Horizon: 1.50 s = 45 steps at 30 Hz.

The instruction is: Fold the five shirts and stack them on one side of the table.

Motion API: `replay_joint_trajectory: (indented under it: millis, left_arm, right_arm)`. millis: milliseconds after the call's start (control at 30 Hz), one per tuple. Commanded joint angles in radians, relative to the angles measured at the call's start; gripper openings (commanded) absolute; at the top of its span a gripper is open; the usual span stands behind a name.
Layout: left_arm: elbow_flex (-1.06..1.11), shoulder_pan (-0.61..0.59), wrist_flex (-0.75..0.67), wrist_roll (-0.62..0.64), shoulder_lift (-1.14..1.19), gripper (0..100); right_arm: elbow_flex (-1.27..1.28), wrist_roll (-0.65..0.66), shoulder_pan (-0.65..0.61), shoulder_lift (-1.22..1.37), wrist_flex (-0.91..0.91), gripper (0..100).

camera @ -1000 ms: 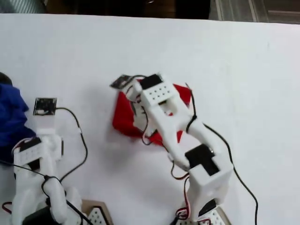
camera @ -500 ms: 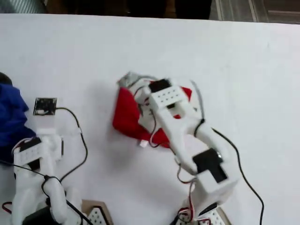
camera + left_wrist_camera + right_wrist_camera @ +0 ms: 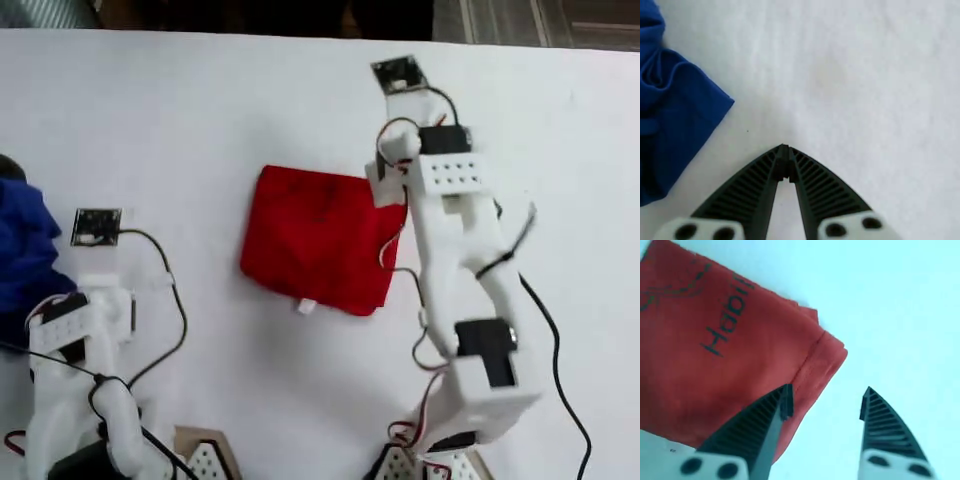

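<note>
A folded red shirt (image 3: 318, 238) lies flat in the middle of the white table (image 3: 200, 110); the right wrist view shows its corner (image 3: 735, 345) with dark print. My right gripper (image 3: 826, 402) hangs open just off the shirt's far right corner, nothing between its fingers; from above, that arm (image 3: 455, 230) stands to the right of the shirt. A crumpled blue shirt (image 3: 22, 250) lies at the table's left edge, seen also as blue shirt (image 3: 670, 115) from the left wrist. My left gripper (image 3: 785, 162) is shut, empty, over bare table beside it.
Cables trail from both arms; one (image 3: 165, 300) loops right of the left arm (image 3: 85, 330). The table's far edge (image 3: 300, 38) meets a dark floor. Bare tabletop stretches behind and to the right of the red shirt.
My right arm lifted off the red shirt and swung back and to the right, leaving it uncovered and folded flat. The left arm stayed still.
</note>
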Motion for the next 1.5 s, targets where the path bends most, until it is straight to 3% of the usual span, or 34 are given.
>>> replay_joint_trajectory:
  millis: [0, 267, 667, 900, 1133, 1467]
  left_arm:
    - [-0.002, 0.008, -0.012, -0.003, -0.026, 3]
    - [-0.002, 0.008, -0.012, -0.003, -0.026, 3]
    - [-0.002, 0.008, -0.012, -0.003, -0.026, 3]
    - [-0.002, 0.008, -0.012, -0.003, -0.026, 3]
    - [-0.002, 0.008, -0.012, -0.003, -0.026, 3]
    - [-0.002, 0.008, -0.012, -0.003, -0.026, 3]
  right_arm:
    - [-0.06, -0.009, -0.007, 0.065, -0.016, 21.8]
    - [-0.245, -0.009, 0.019, 0.262, -0.012, 21.8]
    - [-0.499, -0.009, 0.022, 0.475, 0.199, 21.0]
    - [-0.572, -0.009, 0.054, 0.512, 0.203, 1.5]
    - [-0.578, -0.002, 0.097, 0.507, 0.205, 2.1]
    - [-0.677, 0.0, 0.065, 0.507, 0.211, 2.1]
